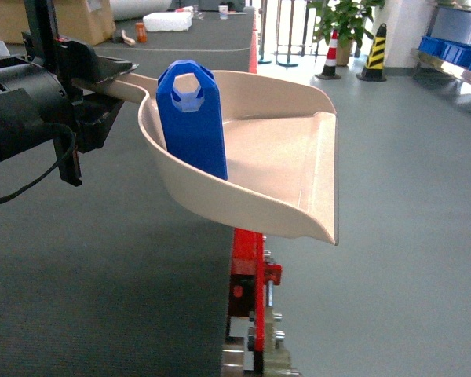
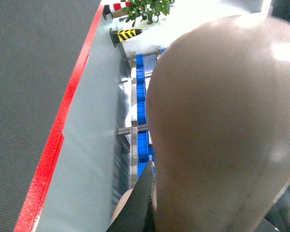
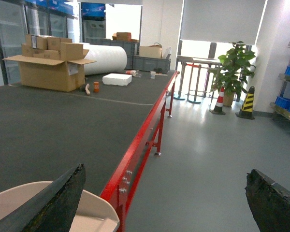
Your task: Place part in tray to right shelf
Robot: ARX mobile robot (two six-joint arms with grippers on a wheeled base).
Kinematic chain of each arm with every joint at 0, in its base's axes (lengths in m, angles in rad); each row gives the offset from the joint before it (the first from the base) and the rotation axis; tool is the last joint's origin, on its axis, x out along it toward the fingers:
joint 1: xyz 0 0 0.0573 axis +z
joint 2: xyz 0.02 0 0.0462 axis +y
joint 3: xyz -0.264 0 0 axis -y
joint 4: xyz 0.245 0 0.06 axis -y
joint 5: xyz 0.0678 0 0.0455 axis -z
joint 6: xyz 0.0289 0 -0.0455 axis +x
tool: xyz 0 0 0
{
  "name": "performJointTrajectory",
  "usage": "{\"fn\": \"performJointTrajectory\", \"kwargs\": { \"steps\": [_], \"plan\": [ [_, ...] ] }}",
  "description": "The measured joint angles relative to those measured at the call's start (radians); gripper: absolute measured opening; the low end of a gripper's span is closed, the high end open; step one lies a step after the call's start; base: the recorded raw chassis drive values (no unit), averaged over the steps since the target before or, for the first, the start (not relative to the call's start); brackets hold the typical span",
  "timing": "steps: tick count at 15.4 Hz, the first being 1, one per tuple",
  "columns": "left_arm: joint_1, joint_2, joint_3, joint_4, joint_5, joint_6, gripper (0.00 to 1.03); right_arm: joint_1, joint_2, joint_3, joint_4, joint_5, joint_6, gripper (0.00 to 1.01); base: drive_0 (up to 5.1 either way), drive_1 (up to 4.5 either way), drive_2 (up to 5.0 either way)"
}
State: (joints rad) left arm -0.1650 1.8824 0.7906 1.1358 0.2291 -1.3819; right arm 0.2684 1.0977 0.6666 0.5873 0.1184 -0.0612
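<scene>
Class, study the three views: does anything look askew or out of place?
Yes. The small bright-blue jerrycan-shaped plastic block stands on end, leaning against the raised side of the glossy beige dustpan-shaped tray, which the left gripper holds off the table edge, over the floor.

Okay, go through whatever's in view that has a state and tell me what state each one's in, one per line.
Small bright-blue jerrycan-shaped plastic part: upright, leaning on the scoop's back wall.
Beige glossy dustpan-shaped tray: held in the air by its handle, roughly level, carrying the part.
Left gripper: shut on the tray's handle.
Right gripper: open, holding nothing.
Blue plastic crates: sitting on the steel shelf, far right.
</scene>
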Motion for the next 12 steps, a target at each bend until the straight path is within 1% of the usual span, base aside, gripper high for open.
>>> {"fn": "performJointTrajectory", "kwargs": {
  "steps": [12],
  "plan": [
    [0.0,0.0,0.0,-0.001,0.0,0.0,0.17,0.0,0.0,0.0,0.003,0.0,0.0,0.98,4.8,-2.53,-2.5]
  ]
}}
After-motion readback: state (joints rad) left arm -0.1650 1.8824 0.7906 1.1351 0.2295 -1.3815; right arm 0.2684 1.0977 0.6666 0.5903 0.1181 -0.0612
